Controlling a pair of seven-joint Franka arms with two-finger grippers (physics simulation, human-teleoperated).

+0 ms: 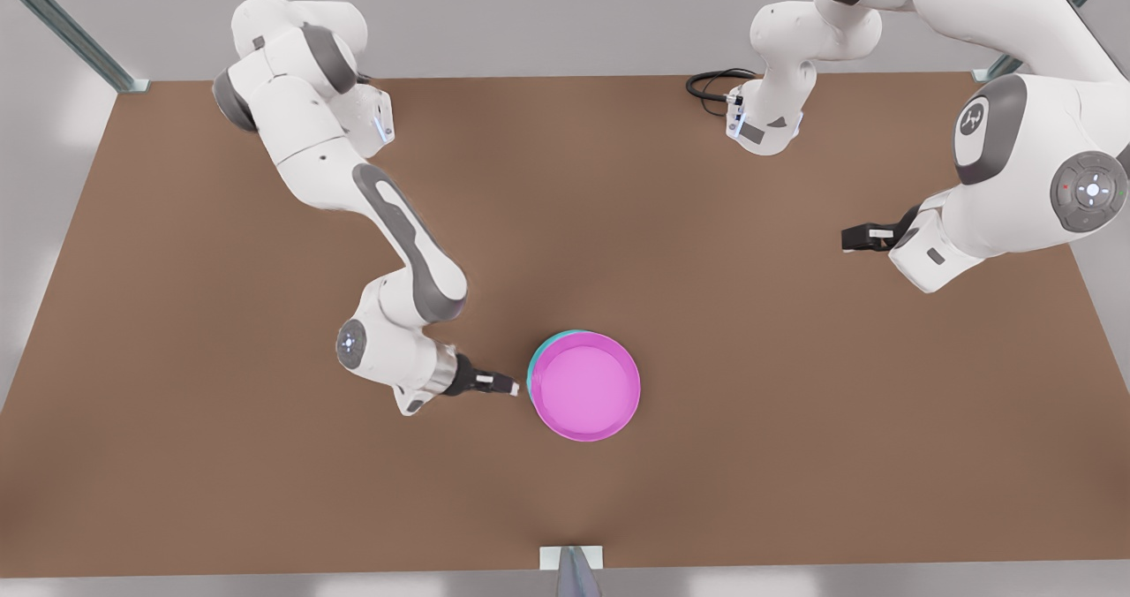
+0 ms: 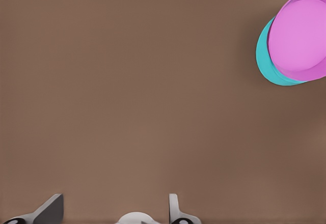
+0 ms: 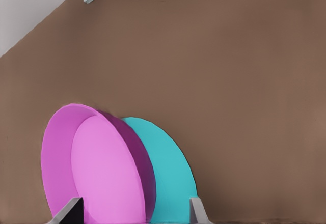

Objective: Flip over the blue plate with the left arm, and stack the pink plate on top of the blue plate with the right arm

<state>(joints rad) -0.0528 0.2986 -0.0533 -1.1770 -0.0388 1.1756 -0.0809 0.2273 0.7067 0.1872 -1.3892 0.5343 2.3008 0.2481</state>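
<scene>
We see the pink plate (image 1: pixel 584 387) lying on top of the blue plate (image 1: pixel 535 369) near the middle of the brown table (image 1: pixel 706 456), the two touching; the pink one sits slightly off-centre, so a thin cyan crescent shows along its edge toward the front view's left. The pink plate faces up, its lighter inside visible within the raised rim. In the front view, the right gripper (image 1: pixel 509 387) sits just beside the stack on the front view's left, low and pointing sideways at the plates' edge, apart from them and holding nothing. In the right wrist view, we see the pink plate (image 3: pixel 97 168) and the blue plate (image 3: pixel 168 178) close ahead, with the two fingertips (image 3: pixel 69 213) spread wide on either side, so this claw is open. The left gripper (image 1: pixel 855 238) hangs well apart from the plates at the front view's right, waiting, its arm folded back. In the left wrist view, its fingers (image 2: pixel 48 210) stand spread apart with bare table between them, open and empty, while the pink plate (image 2: pixel 300 35) and the blue plate (image 2: pixel 267 61) lie far off.
</scene>
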